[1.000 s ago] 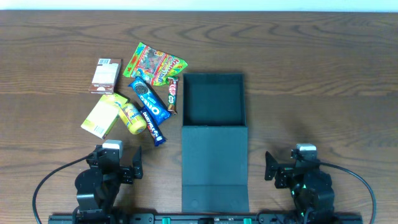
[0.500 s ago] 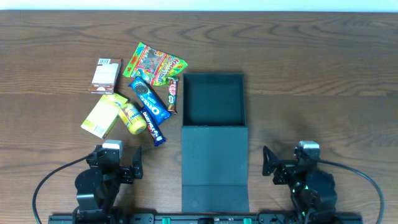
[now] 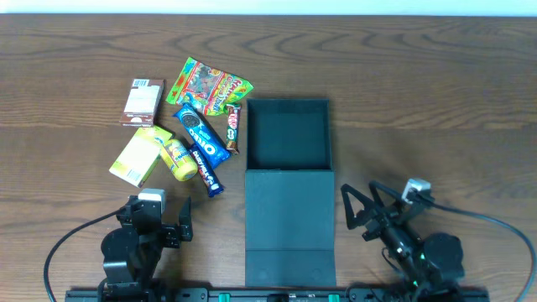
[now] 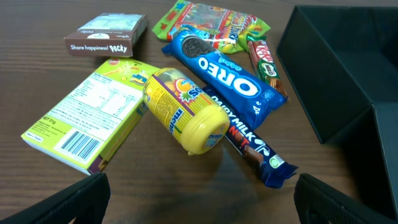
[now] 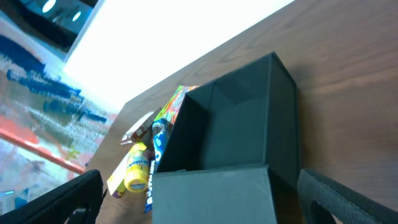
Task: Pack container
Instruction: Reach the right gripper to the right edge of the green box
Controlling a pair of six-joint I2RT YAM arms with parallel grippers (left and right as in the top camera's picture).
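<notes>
Container [image 3: 289, 210] with full flap lid overhead; only partial from wrists.

The container [image 3: 289, 134] stands in the middle of the table [image 3: 436, 92], its lid [image 3: 289, 222] lying flat in front of it, toward the robot. The snacks cluster just left of it. The sweets bag [image 3: 211, 84] lies farthest back, the small box [image 3: 143, 101] to its left. The wafer bar [image 3: 232, 127] lies beside the container's left wall, the biscuit pack [image 3: 201, 132] just left of that. In front of these, the chocolate bar [image 3: 206, 169], tub [image 3: 179, 158] and carton [image 3: 138, 155] lie side by side, right to left. The left gripper [image 3: 158, 222] sits in front of the carton, the right gripper [image 3: 361, 210] just right of the lid.
</notes>
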